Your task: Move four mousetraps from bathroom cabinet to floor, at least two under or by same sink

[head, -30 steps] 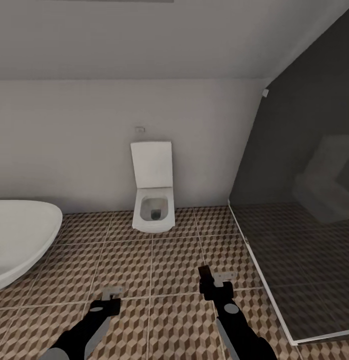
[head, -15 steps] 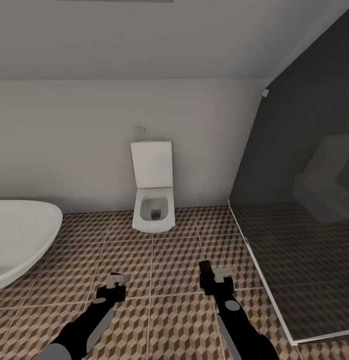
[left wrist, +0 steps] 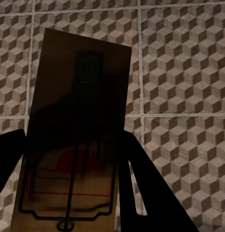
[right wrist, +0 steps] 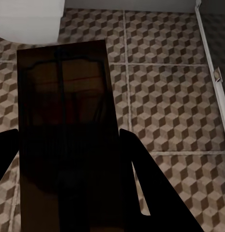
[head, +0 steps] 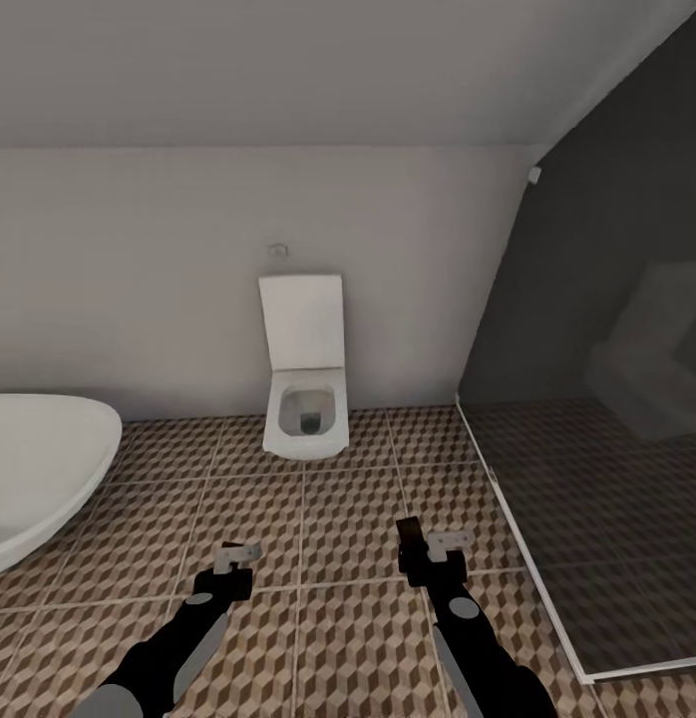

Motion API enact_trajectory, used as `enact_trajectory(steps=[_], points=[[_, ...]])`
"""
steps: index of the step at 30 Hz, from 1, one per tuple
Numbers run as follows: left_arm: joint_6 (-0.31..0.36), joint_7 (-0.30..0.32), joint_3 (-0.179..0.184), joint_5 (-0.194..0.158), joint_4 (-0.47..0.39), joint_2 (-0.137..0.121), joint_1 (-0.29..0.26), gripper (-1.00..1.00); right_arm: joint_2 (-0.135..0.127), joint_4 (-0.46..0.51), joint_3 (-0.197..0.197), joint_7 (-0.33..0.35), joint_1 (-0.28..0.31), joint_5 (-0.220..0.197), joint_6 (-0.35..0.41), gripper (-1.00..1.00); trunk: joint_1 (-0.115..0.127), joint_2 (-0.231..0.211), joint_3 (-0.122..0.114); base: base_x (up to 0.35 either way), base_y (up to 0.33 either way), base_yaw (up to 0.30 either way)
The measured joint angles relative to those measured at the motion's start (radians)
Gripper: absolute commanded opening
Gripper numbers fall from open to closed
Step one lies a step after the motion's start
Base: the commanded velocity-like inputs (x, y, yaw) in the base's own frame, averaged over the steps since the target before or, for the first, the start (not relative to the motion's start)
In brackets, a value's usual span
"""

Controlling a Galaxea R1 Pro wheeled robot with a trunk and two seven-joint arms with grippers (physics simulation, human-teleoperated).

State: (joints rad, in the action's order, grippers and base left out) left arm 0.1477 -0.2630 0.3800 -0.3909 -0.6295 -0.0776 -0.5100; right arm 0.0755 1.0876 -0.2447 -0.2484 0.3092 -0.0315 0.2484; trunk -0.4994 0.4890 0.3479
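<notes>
Your head camera has tipped slightly since half a second ago: wall, toilet and tub all sit a little higher in the head view, so read that as a view shift, not a move of the fixtures. Item, far left: white bathtub (head: 34,479), rim only, standing on the bathroom floor (head: 338,499). Item, left pincer (head: 236,554): held low over the cube-patterned tiles, much where it was half a second ago after travelling forward from its place a second ago; closed on a mousetrap (left wrist: 76,135), the wooden board and wire bail plain in the left wrist view between the dark fingers. Item, centre: white toilet (head: 305,394) against the far wall, lid up. Item, right pincer (head: 428,550): unchanged in place, clamped on a second mousetrap (right wrist: 68,130), its dark board showing in the right wrist view. Item, far right: dark glass shower screen (head: 607,419). Judgement: two traps in hand, both above the correct floor surface, but you face toilet and tub; turn to find the sink before releasing.
</notes>
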Motion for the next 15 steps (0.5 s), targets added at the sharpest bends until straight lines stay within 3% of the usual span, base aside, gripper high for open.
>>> enact_trajectory(steps=[10, 15], points=[[0.000, 0.000, 0.000, 0.000, -0.019, -0.001, 0.000, -1.00, 0.000, 0.000, -0.001, -0.001, 0.000, 0.000, 0.000, -1.00, -0.038, 0.070, 0.047, 0.000, 0.000, 0.000], [-0.001, 0.000, 0.002, 0.001, -0.127, -0.028, 0.000, -1.00, 0.000, 0.000, -0.001, -0.001, 0.000, 0.000, -0.001, -1.00, -0.058, 0.105, 0.071, 0.000, 0.000, 0.000]])
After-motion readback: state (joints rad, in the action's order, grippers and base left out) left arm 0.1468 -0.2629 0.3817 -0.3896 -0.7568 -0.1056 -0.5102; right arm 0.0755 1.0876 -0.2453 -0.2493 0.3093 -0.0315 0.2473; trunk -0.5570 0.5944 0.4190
